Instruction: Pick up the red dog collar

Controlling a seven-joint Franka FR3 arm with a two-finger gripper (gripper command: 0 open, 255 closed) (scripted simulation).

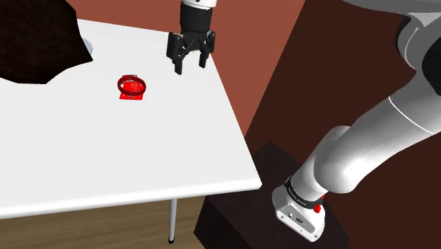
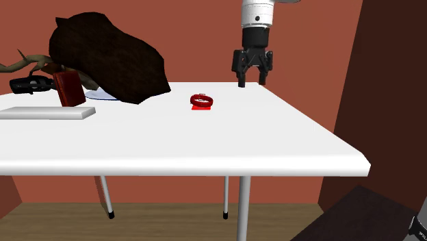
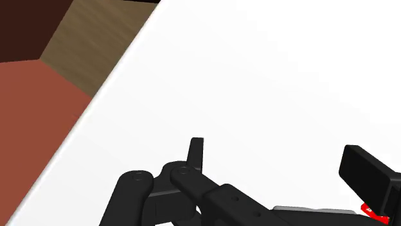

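The red dog collar (image 1: 132, 86) lies on the white table (image 1: 106, 155) as a closed loop, toward the table's far side. The gripper (image 1: 191, 66) hangs above that table near its edge, clear of the collar (fingers spread wide, nothing between them).

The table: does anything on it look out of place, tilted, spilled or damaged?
Nothing looks spilled or damaged. The red collar lies flat on the white table, apart from the open gripper. One oddity: in the second exterior view, a dark-red block stands tilted beside a big dark lump.
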